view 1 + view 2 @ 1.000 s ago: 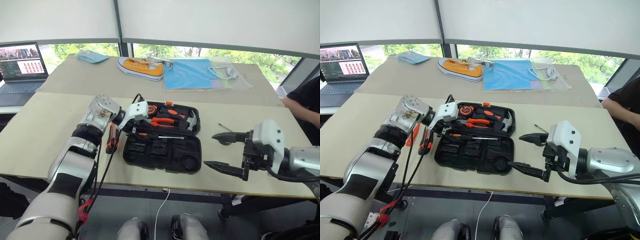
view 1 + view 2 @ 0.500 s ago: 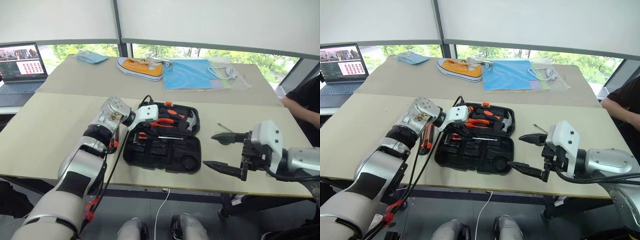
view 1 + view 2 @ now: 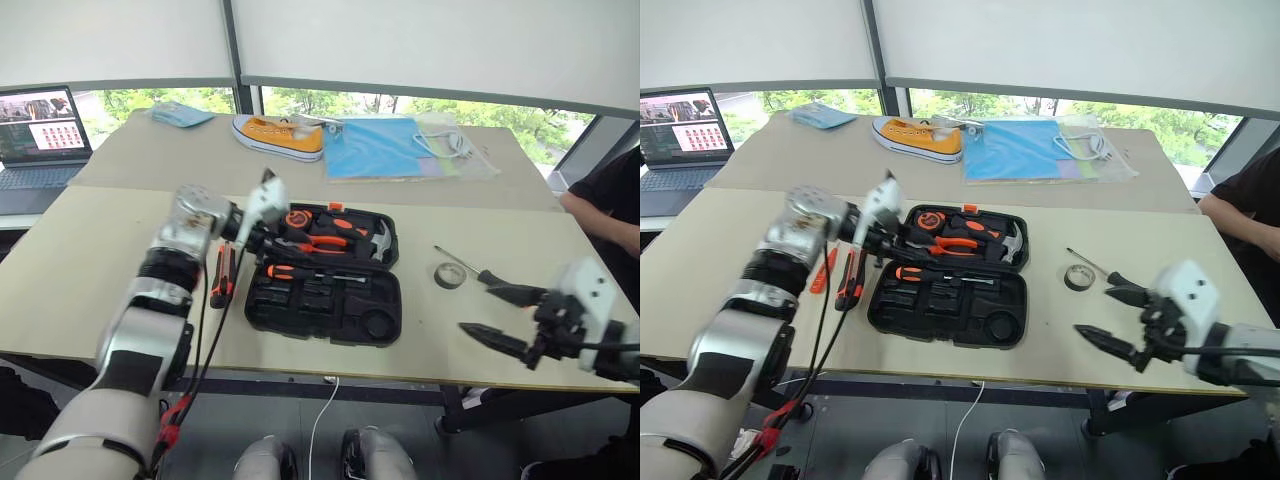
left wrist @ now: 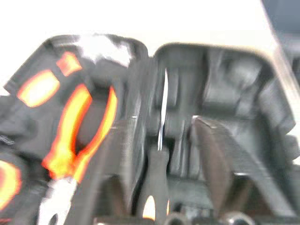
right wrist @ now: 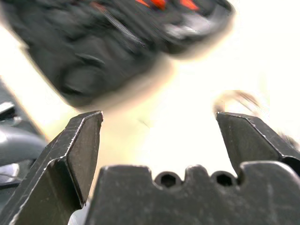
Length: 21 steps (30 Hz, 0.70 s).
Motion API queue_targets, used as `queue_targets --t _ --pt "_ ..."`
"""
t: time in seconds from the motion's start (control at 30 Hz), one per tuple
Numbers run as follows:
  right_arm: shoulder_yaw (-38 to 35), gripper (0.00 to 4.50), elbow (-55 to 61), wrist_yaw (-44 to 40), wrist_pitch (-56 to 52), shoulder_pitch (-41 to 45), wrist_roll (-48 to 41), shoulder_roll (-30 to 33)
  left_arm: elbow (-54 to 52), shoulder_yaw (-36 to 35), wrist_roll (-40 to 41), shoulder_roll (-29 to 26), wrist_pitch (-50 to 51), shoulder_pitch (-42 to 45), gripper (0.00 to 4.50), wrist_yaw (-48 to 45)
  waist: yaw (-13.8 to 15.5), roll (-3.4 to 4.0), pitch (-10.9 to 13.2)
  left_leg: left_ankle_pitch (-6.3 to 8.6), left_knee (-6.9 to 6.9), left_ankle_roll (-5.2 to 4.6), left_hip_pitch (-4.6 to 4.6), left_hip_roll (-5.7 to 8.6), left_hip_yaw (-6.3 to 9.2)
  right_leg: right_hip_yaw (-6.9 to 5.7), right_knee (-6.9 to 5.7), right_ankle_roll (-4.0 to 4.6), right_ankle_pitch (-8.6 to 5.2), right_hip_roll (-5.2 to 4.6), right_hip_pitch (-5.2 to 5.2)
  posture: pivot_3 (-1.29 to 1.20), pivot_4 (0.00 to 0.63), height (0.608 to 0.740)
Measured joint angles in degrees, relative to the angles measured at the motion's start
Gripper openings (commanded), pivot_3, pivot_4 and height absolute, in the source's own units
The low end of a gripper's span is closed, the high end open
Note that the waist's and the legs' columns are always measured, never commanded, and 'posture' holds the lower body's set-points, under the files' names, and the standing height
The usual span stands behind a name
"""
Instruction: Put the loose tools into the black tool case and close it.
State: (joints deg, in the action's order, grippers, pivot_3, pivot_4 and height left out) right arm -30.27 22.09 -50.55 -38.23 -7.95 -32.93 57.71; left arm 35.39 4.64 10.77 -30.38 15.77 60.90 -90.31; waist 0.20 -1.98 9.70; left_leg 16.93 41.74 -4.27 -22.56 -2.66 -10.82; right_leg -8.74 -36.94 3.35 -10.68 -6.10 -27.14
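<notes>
Centrally, mid-frame on the beige table (image 3: 80,250): black plastic hinged tool case (image 3: 325,275), lying open, pliers, hammer and one orange-handled screwdriver (image 3: 300,273) seated inside. Left of the case: orange-and-black utility knife (image 3: 221,275), flat on the table. Right of the case: small dark tape roll (image 3: 449,275); slim dark-handled screwdriver (image 3: 480,273) just beside it. Left gripper (image 4: 161,154), above the case's left edge: fingers apart, empty. Right gripper (image 3: 505,318), lower right: fingers spread wide, empty.
</notes>
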Motion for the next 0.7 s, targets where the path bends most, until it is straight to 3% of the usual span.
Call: queue_targets --t 0.1,0.27,0.37,0.43,0.6,0.7 --pt "3.4 4.5 -8.7 -0.4 2.9 4.2 4.4 2.1 -12.6 -1.5 5.2 -1.9 8.8 -4.9 4.44 0.0 0.0 0.01 0.0 0.0 0.01 0.0 0.16 0.03 -0.02 0.06 -0.04 -0.03 -0.01 -0.03 0.15 0.0 0.15 0.718" --pt "17.7 4.5 -27.4 -0.8 9.0 19.5 14.5 2.8 -26.5 -0.9 10.3 -2.6 17.2 -10.5 4.44 2.1 -0.7 0.05 0.0 -0.03 0.01 0.07 0.23 0.04 -0.03 0.11 -0.12 -0.06 0.0 -0.08 0.15 0.0 0.15 0.718" --pt "28.5 4.5 -42.9 -1.7 12.5 32.9 23.0 0.3 -32.4 -0.8 12.9 -3.8 21.1 -12.1 4.44 3.7 -1.3 0.14 0.0 -0.12 -0.01 0.21 0.27 0.03 -0.07 0.16 -0.18 -0.04 -0.01 -0.03 0.11 0.0 0.15 0.718" --pt "31.9 4.5 -49.0 -1.9 13.7 37.6 26.0 -1.1 -34.2 -0.7 14.1 -4.0 22.2 -12.3 4.44 4.4 -1.3 0.17 0.1 -0.17 -0.02 0.28 0.26 0.02 -0.07 0.16 -0.19 0.0 -0.03 -0.01 0.1 0.0 0.15 0.718" --pt "37.3 3.02 -63.1 -6.1 13.8 48.8 31.0 -3.8 -37.4 -0.5 15.4 -5.8 23.1 -14.0 4.5 6.3 -1.3 0.28 0.1 -0.21 -0.04 0.34 0.26 -0.02 -0.12 0.15 -0.19 0.07 -0.07 0.05 0.09 0.0 0.15 0.718" --pt "39.1 2.03 -66.6 -9.3 13.5 51.2 32.8 -3.8 -38.4 0.0 15.7 -6.5 23.1 -15.0 4.5 6.9 -1.1 0.28 0.1 -0.21 -0.04 0.34 0.26 -0.02 -0.12 0.14 -0.19 0.08 -0.08 0.03 0.1 0.0 0.15 0.718"
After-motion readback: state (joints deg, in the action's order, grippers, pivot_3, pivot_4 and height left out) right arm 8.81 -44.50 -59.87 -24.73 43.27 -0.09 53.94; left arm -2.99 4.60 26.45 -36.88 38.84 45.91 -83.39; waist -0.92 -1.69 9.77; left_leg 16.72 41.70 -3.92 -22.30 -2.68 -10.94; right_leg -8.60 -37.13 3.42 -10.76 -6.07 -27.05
